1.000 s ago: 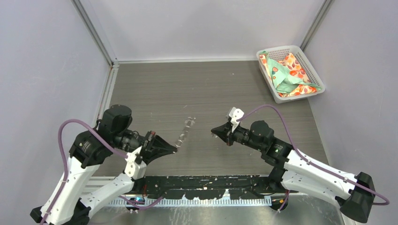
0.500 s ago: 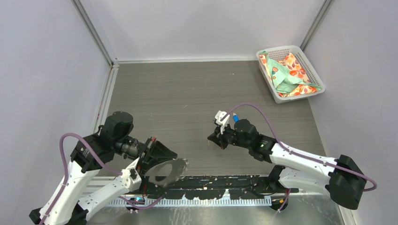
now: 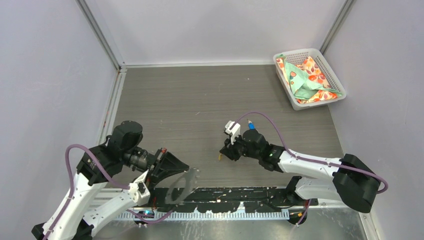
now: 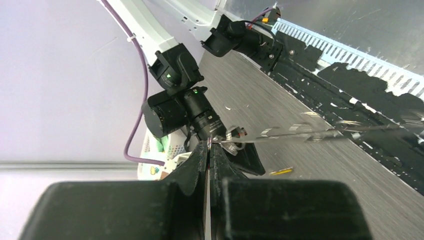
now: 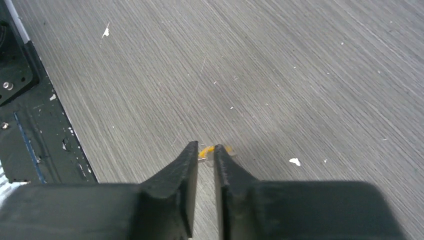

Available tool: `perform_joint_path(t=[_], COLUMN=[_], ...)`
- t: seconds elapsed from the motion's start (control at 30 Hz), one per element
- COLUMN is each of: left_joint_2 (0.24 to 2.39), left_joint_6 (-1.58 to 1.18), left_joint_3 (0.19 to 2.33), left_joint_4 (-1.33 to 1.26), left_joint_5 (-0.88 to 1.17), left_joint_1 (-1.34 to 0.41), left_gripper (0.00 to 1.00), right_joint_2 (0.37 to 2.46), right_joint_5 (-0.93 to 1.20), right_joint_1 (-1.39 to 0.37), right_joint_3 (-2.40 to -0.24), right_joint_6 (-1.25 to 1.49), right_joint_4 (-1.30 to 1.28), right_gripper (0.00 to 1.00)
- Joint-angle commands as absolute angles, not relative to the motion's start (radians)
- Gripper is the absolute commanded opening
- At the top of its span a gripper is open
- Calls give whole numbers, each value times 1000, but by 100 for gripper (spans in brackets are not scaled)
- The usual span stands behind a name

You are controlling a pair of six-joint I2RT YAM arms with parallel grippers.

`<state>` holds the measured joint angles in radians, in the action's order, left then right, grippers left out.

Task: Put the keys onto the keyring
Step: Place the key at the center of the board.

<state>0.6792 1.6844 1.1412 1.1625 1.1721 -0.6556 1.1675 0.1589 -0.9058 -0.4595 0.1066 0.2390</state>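
Just beyond the middle of the black strip (image 3: 240, 192) that runs along the near edge of the table (image 3: 190, 95), we find the yellow-headed key (image 3: 219, 158) at the right gripper's fingertips, just being let go above the wood-grain surface. The right gripper (image 5: 205, 148) sits low over it, on the side away from the strip. Its two black fingers stand a narrow slit apart, and in the wrist view we see the yellow head above the table at their tips, not between them.

Over the left part of the strip hangs the keyring (image 4: 305, 131), a thin grey loop that is blurred in both views that show it. One end runs into the left gripper (image 4: 209, 145), whose fingers are pressed together on the cord. From there the loop reaches out sideways above the strip. We see something small and silvery on it close to the fingertips, but we cannot tell what it is.

Far beyond the right end of the strip, in the table's back corner, stands a white basket (image 3: 320, 102) with a patterned cloth (image 3: 305, 82) bundled inside.
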Motion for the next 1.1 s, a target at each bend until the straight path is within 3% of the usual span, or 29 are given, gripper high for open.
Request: perform_joint_path(t=[0.0, 0.1, 0.17, 0.2, 0.23, 0.53, 0.67, 0.8, 1.07], left_joint_2=[670, 669, 667, 667, 667, 643, 646, 688, 691], left_joint_6=[1655, 1633, 1628, 1616, 1600, 1387, 1238, 1155, 704], left_joint_3=[1127, 1107, 1094, 1089, 1083, 993, 974, 1003, 953], left_joint_4=[1127, 1130, 1124, 1117, 1109, 950, 864, 901, 708], left_joint_5=[1220, 1217, 1214, 1212, 1209, 1169, 1163, 1151, 977], left_joint_1=[-660, -661, -659, -659, -659, -658, -660, -659, -658], left_gripper=[0, 0, 0, 0, 0, 0, 0, 0, 0], right_joint_2=[1122, 1047, 1003, 985, 969, 933, 961, 1010, 1075], right_joint_5=[83, 64, 76, 90, 110, 612, 713, 676, 293], right_joint_1=[-903, -903, -903, -902, -903, -904, -919, -981, -1196], right_joint_3=[-486, -563, -643, -681, -722, -980, -1033, -1080, -1141], right_joint_6=[94, 32, -23, -51, -77, -65, -21, -38, -211], right_joint_4=[283, 185, 118, 79, 42, -57, -44, -85, -280], right_gripper=[27, 48, 71, 91, 99, 100, 100, 100, 100])
